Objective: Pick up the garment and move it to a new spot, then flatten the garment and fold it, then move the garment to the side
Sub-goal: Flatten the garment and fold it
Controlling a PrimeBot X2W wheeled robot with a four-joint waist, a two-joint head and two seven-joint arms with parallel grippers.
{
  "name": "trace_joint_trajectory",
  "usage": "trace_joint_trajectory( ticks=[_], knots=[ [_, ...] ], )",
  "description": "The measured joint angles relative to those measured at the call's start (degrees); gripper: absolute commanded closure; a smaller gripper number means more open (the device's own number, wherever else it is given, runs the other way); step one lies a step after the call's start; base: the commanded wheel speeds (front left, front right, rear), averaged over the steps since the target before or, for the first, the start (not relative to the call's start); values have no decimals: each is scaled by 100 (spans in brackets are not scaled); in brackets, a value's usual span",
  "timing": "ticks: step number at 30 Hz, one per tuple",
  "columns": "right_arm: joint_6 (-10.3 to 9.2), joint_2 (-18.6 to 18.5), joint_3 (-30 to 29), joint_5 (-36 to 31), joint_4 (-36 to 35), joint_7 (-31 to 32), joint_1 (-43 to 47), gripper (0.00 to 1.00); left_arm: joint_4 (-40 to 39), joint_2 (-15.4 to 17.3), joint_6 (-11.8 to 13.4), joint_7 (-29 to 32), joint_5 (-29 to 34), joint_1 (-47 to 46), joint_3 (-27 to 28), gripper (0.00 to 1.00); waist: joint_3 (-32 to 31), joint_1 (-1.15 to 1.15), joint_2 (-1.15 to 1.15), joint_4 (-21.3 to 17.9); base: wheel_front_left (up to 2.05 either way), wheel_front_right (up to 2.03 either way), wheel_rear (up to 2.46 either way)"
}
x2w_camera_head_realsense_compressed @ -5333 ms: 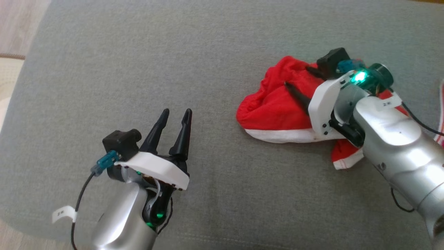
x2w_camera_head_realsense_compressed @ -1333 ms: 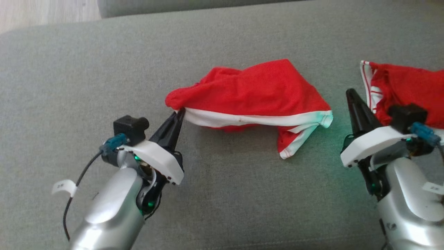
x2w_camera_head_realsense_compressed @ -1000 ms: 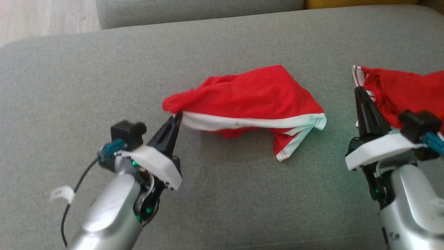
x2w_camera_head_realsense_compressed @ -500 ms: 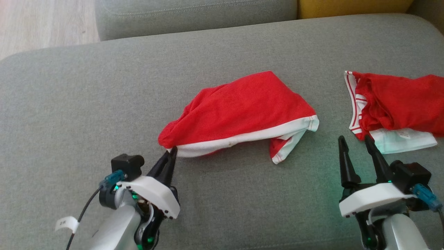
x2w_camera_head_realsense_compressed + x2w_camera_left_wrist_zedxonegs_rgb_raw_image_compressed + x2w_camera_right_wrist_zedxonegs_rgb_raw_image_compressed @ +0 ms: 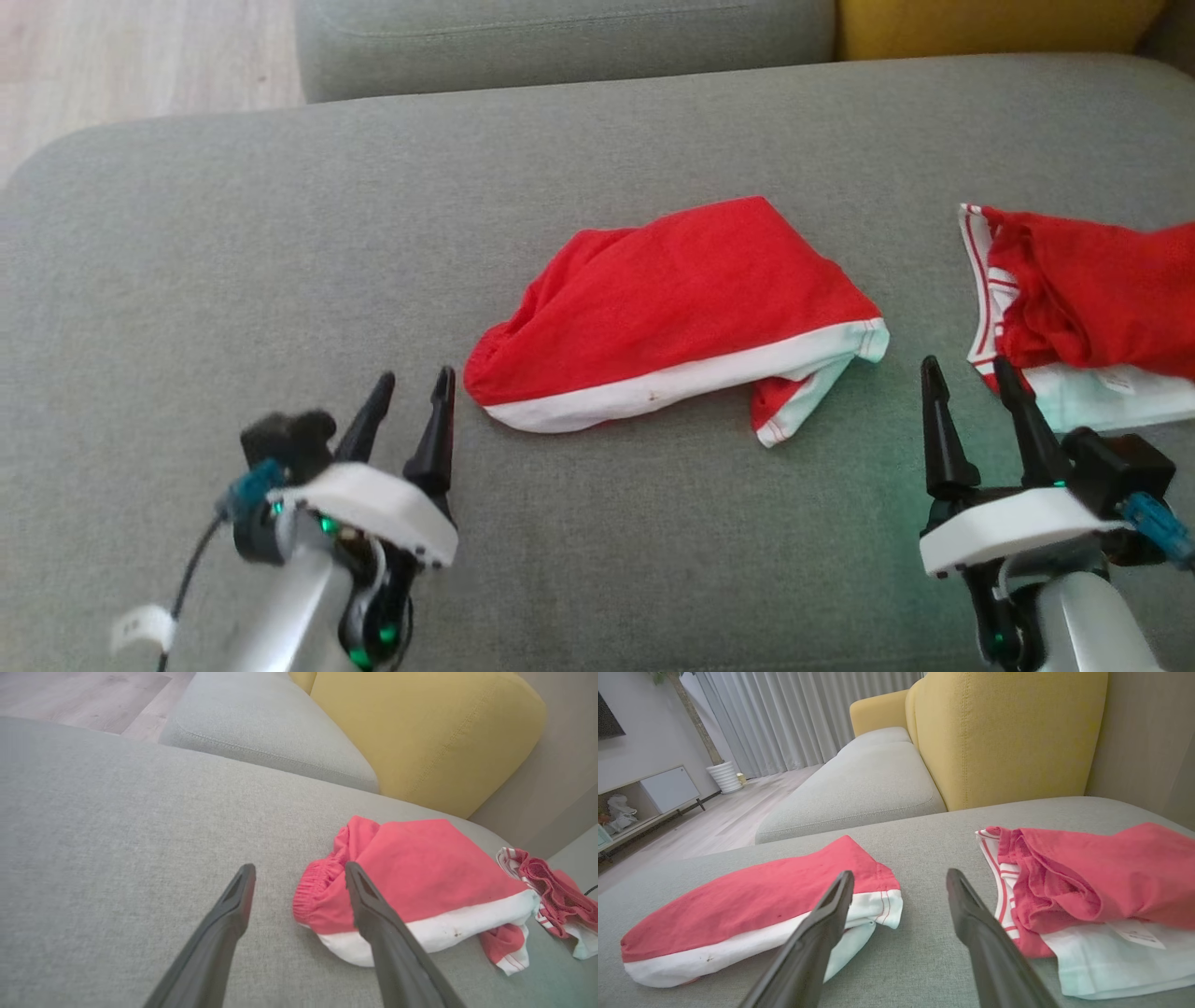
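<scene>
The garment [image 5: 677, 313] is a pair of red shorts with a white band, lying loosely bunched in the middle of the grey cushion [image 5: 280, 280]; it also shows in the left wrist view [image 5: 411, 877] and the right wrist view [image 5: 752, 905]. My left gripper [image 5: 411, 397] stands open just left of the garment's left end, apart from it, with nothing between its fingers. My right gripper [image 5: 971, 383] is open too, at the lower right, between the garment and a second red cloth.
A second red and white garment [image 5: 1083, 308] lies crumpled at the right edge of the cushion. Behind are another grey seat cushion [image 5: 560, 37] and a yellow backrest [image 5: 1008, 732]. Wooden floor [image 5: 140, 56] shows past the cushion's far left corner.
My left gripper has let go of the garment's left end, opened and drawn back to the left. My right gripper opened half a second earlier. The garment has settled onto the cushion.
</scene>
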Motion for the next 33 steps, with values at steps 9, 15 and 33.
trace_joint_trajectory(
  ticks=[9, 15, 33],
  knots=[
    [0, 8, -15, 2, 15, 7, 2, 0, -135, -211, -123, 0, 289, 603, 182, 0, -45, 0, 0, 134, 0, 0, 0],
    [0, 9, -12, 1, 13, 19, -1, 0, 37, -287, -377, 0, 330, 547, 135, 0, 26, 0, 0, 99, 0, 0, 0],
    [0, 11, 13, 1, 18, 48, -210, 0, 994, -368, -619, 209, 328, -300, -235, 0, 485, 0, 0, -196, 0, 0, 0]
  ],
)
